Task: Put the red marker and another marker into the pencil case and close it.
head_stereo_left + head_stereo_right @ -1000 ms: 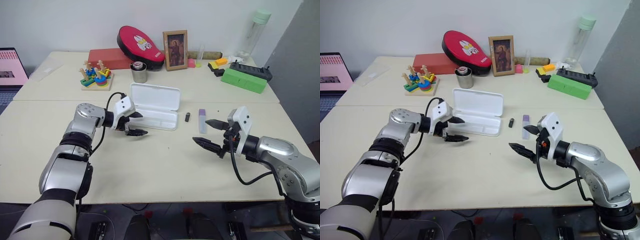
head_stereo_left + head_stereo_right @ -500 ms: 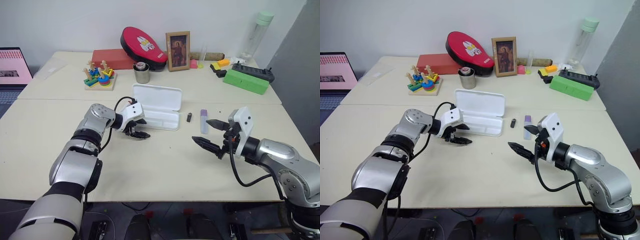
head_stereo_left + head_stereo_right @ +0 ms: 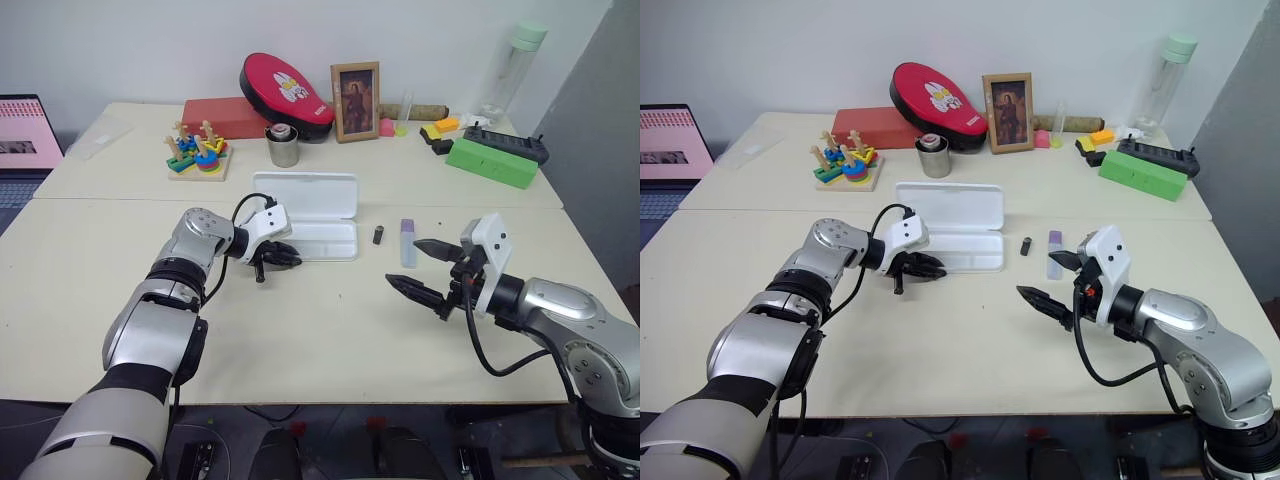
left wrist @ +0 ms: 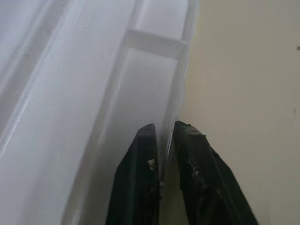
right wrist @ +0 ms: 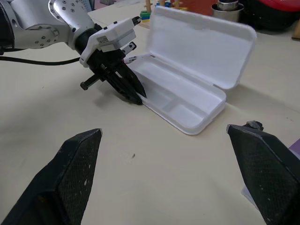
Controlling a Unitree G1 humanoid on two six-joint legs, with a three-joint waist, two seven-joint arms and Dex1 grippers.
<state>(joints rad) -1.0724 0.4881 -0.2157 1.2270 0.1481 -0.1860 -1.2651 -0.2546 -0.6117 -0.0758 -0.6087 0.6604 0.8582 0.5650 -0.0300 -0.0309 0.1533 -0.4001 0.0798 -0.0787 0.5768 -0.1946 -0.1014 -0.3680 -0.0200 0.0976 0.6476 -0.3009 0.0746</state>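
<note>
The pencil case (image 3: 305,194) lies open at the table's middle, its lid leaning back and its tray (image 5: 180,105) showing nothing inside. My left gripper (image 3: 290,256) is shut on the tray's near rim at its left end; the thin white wall stands pinched between the two black fingers (image 4: 185,154). The purple-capped marker (image 3: 406,242) lies on the table to the right of the case. Just in front of it my right gripper (image 3: 404,263) hangs wide open and holds nothing. The red marker is partly hidden behind my left gripper.
A small black stub (image 3: 377,234) lies between the case and the purple marker. Along the back stand a red oval pad (image 3: 283,92), a photo frame (image 3: 353,101), a metal cup (image 3: 281,146), a wooden stacking toy (image 3: 196,152), a green box (image 3: 489,161) and a bottle (image 3: 514,68).
My left gripper went from wide open to shut, closing on the case's near rim. The case has turned a little. The right gripper stayed open and in place.
</note>
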